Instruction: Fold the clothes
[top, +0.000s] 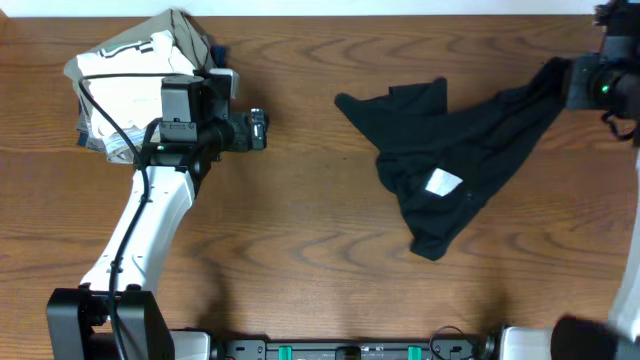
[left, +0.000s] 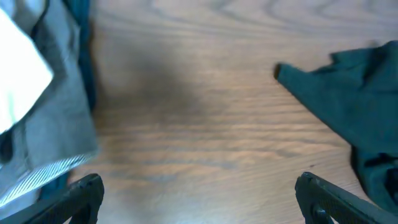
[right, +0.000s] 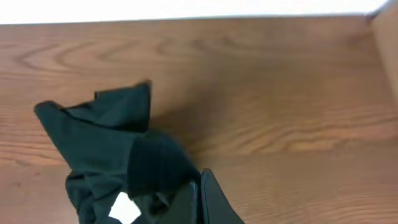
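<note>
The clothes, a black garment with a white label, lie crumpled on the wooden table right of centre. One end is drawn up and out toward the far right. My right gripper is shut on that raised end. In the right wrist view its closed jaws pinch the black fabric, with the label just below. My left gripper stands wide open over bare wood, well left of the garment. In the left wrist view nothing lies between its fingers, and the garment's tip shows ahead on the right.
A stack of folded white, khaki and grey garments sits at the far left, right behind my left wrist, and shows again as that stack in the left wrist view. The table's far edge runs close behind the garment.
</note>
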